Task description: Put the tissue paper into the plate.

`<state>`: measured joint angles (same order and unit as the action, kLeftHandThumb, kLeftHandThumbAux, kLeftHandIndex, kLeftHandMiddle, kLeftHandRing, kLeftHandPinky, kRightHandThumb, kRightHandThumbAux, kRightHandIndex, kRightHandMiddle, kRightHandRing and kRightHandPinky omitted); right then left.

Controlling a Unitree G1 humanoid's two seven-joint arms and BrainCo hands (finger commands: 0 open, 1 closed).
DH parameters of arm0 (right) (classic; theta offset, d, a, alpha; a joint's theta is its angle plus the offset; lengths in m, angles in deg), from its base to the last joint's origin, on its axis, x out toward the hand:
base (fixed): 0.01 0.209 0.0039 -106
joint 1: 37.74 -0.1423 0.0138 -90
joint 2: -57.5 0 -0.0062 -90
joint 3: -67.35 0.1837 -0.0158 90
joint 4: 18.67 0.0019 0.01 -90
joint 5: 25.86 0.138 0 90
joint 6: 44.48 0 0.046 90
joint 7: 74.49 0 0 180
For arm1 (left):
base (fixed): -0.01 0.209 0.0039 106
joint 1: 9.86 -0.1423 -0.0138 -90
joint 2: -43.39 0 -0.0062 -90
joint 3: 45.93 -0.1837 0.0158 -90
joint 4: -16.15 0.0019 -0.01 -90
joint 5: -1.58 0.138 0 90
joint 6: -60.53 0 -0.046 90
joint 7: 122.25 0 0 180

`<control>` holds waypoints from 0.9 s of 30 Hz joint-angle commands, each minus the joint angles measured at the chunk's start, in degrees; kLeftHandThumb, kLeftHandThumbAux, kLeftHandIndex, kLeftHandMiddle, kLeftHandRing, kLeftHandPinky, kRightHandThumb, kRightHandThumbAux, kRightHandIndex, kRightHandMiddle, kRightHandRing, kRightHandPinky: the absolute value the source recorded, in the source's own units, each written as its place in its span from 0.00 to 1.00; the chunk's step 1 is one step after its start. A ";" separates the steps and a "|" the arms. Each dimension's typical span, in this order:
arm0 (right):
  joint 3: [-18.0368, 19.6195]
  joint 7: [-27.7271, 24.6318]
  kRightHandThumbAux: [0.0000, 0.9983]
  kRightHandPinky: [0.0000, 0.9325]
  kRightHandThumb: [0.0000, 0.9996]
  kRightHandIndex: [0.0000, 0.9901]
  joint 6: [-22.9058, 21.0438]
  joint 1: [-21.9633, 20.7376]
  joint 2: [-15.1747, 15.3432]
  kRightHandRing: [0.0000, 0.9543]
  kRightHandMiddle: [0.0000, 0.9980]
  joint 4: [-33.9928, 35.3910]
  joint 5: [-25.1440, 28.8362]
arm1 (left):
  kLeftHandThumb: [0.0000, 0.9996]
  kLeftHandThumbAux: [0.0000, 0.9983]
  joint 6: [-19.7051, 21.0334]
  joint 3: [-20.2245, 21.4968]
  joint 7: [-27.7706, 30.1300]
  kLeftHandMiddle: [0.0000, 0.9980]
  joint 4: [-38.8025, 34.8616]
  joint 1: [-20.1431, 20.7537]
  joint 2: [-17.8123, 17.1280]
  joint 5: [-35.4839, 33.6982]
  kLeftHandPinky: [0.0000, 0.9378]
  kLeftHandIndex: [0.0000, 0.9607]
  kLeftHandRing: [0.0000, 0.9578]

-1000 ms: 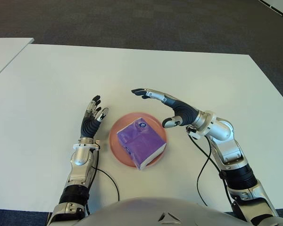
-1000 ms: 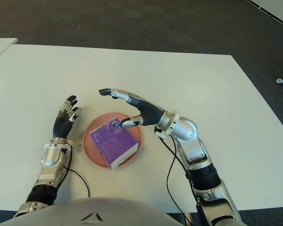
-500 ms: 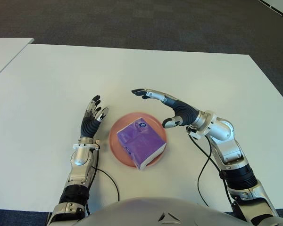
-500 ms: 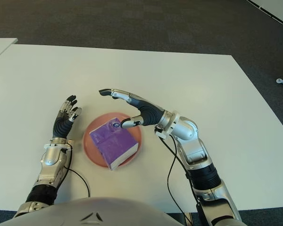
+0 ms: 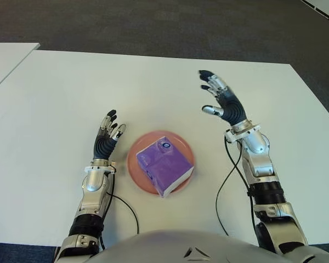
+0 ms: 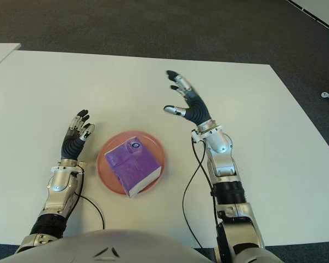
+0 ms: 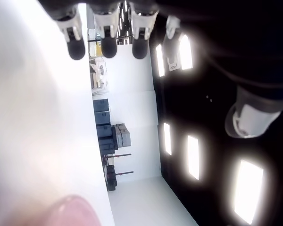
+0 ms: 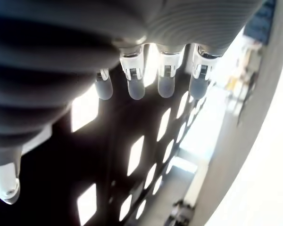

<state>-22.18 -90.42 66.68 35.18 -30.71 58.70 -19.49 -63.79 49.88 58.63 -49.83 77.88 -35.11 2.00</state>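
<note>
A purple tissue packet (image 5: 163, 163) lies on the round pink plate (image 5: 136, 174), near the table's front edge. My right hand (image 5: 221, 98) is raised to the right of the plate and well beyond it, fingers spread and holding nothing. My left hand (image 5: 108, 132) shows just left of the plate, fingers extended and empty. In the left wrist view the plate's rim (image 7: 73, 212) shows as a pink blur.
The white table (image 5: 60, 98) stretches wide on all sides of the plate. A second white table's corner (image 5: 5, 60) sits at the far left. Dark carpet (image 5: 153, 22) lies beyond the far edge. Cables (image 5: 229, 181) trail from both wrists.
My right hand has swung away from above the plate, to the right, and now points away from me. The packet, the plate and my left hand have not moved.
</note>
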 commanded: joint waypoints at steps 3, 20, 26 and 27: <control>17.36 13.90 0.53 0.00 0.00 0.00 3.15 -7.34 -4.01 0.00 0.00 -33.74 9.81 | 0.00 0.47 0.17 0.46 0.58 0.00 3.33 -1.33 -0.95 -0.23 0.00 0.00 0.00; 18.69 17.40 0.56 0.00 0.00 0.00 10.49 -12.28 -6.77 0.00 0.00 -45.85 6.63 | 0.00 0.48 0.12 0.42 0.57 0.00 3.61 -1.24 -1.44 -0.49 0.00 0.00 0.00; 18.31 15.29 0.55 0.00 0.00 0.00 11.50 -12.69 -6.75 0.00 0.00 -47.65 6.22 | 0.00 0.48 -0.06 0.37 0.68 0.00 3.75 -1.17 -1.53 -0.63 0.00 0.00 0.00; 18.14 14.52 0.55 0.00 0.00 0.00 11.50 -12.69 -6.88 0.00 0.00 -47.92 6.18 | 0.00 0.48 -0.13 0.36 0.78 0.00 3.78 -1.16 -1.53 -0.72 0.00 0.00 0.00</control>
<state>-3.76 -74.35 77.16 23.52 -37.41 12.02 -12.92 -63.82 50.14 58.64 -48.23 78.45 -36.35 1.50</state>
